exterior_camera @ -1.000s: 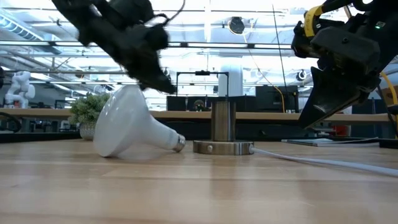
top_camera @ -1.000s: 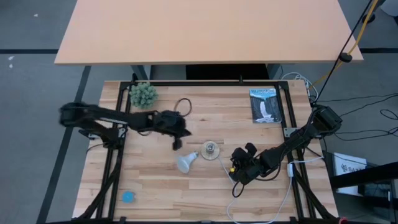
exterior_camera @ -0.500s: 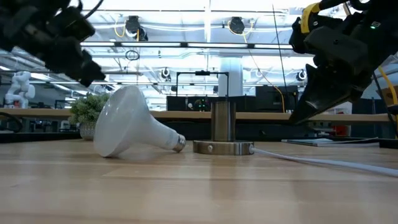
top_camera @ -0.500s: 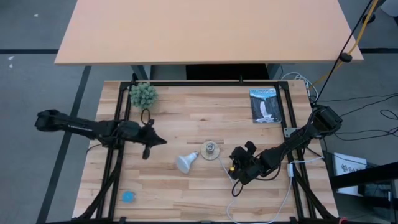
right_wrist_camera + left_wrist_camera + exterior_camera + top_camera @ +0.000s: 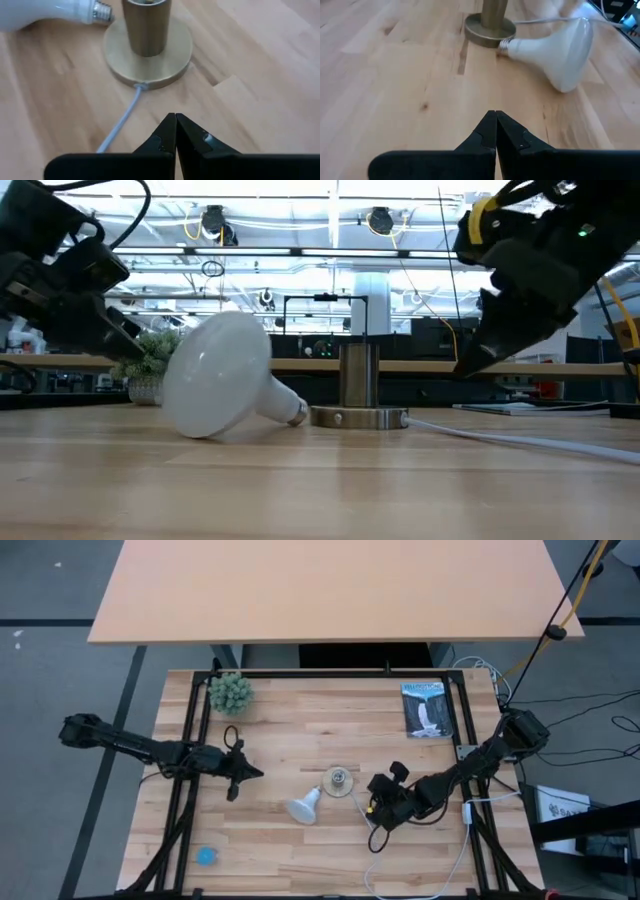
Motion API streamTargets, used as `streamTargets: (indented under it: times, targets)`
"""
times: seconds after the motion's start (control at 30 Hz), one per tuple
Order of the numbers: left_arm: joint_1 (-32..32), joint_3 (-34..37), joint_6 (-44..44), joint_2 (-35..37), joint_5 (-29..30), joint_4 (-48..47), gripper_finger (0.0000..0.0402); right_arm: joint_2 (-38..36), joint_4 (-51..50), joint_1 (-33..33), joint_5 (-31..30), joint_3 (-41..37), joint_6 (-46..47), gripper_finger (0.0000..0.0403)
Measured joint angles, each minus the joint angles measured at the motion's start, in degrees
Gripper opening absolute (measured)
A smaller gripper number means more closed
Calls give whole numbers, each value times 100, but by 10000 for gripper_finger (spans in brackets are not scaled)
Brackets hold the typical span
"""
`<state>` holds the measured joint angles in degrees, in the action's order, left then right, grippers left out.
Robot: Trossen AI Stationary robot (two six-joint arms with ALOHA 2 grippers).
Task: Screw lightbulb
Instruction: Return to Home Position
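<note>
1. The lightbulb (image 5: 302,806) lies on its side near the middle of the wooden surface (image 5: 300,740), well away from every edge. Its silver screw end points at the lamp base (image 5: 339,780).
2. In the left wrist view the screw end sits just beside the foot of the lamp base; whether they touch cannot be told. The socket tube stands upright with nothing in it.
3. The left pincer (image 5: 245,771) hangs over the left half of the surface, fingers pressed together and holding nothing. A stretch of bare wood lies between it and the lightbulb's dome.
4. The right pincer (image 5: 383,792) hangs just to the right of the lamp base, its tips toward the base. Its fingers also meet tip to tip around nothing.
5. A white cord (image 5: 117,127) runs from the foot of the lamp base under the right pincer and on toward the front right edge.
6. The back edge carries a small green plant (image 5: 231,692) at the left and a booklet (image 5: 427,710) at the right. The middle strip between them is open.
7. A blue disc (image 5: 206,856) lies near the front left corner; the remaining front strip is bare wood.
8. The booklet's cover shows a picture under a title line too small to read. No other writing on the surface can be made out.
</note>
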<state>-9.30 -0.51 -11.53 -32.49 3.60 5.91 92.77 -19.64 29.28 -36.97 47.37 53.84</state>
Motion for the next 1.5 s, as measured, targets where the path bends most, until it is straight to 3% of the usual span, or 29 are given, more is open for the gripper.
streamTargets:
  times: [0.27,0.37,0.57,0.73,1.03,1.27,1.37,1.5]
  targets:
    - [0,0,-13,0,2,-20,0,-918,322,-554,141,-683,-1156,0]
    - [0,0,-45,0,-45,-2,0,-1609,1507,-848,614,-1408,-1995,0]
    - [0,0,-9,0,-140,56,0,-2590,4622,-1779,2428,-3108,-3214,0]
    - [0,0,-2,0,-143,57,0,-2990,5945,-2149,2991,-3863,-3878,0]
    - [0,0,0,0,-151,61,0,-3756,6464,-2223,3169,-4671,-4368,0]
    - [0,0,0,-6,-153,29,0,-4553,6471,-2219,3895,-4660,-4419,0]
    - [0,0,0,-7,-153,27,0,-5164,6213,-2221,3897,-4657,-4413,0]
    - [0,0,0,-9,-153,23,0,-6208,5111,-2221,3884,-4656,-4371,0]
